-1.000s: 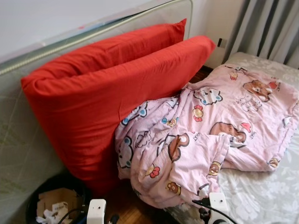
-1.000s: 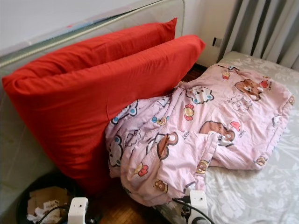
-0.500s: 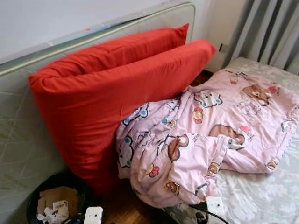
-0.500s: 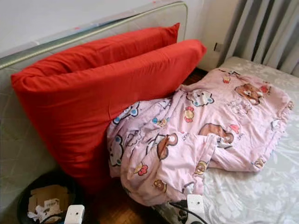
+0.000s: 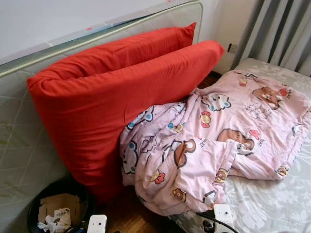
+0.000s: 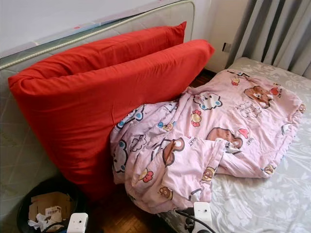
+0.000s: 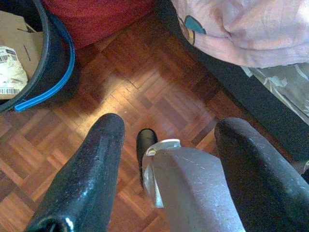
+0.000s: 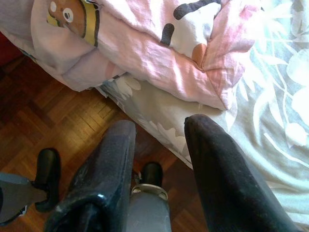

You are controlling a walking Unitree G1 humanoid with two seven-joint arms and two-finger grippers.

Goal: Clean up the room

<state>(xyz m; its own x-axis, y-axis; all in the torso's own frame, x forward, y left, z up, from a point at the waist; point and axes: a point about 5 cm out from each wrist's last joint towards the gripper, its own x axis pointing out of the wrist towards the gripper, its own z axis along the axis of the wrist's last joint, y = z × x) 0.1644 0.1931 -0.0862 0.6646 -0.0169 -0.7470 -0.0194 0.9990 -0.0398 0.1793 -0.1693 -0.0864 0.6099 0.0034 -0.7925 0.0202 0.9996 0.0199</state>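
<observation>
The pink cartoon-print blanket point(image 5: 214, 141) lies crumpled across the near corner of the bed point(image 5: 272, 204), one bunched fold spilling over the mattress edge toward the parquet floor point(image 7: 145, 92) — that's the untidy thing here, by my reading of the task. Down low, the right gripper point(image 8: 159, 159) hangs just below that overhanging fold, its two black fingers point(image 8: 104, 169) spread apart and holding nothing, the edge of the bed sheet right ahead of the fingertips. The left gripper point(image 7: 166, 159) hovers over the bare floor, fingers parted too and empty, with the black bin point(image 7: 50, 58) of cardboard scraps off to one side of it and the blanket's hem beyond the tips. One big red cushion point(image 5: 121, 97), folded double, leans against an upended mattress point(image 5: 24, 145) by the wall, the blanket piled against it. Handling-wise, this blanket looks soft, light and floppy — it won't hold any shape, so a pinch on a flat spot would likely just slide off thin cloth. Best bet seems to be the thick rolled fold nearest the right gripper, where several layers stack up and give the fingers something to bite. Expect the rest to trail and drag behind, maybe snagging on the cushion.
</observation>
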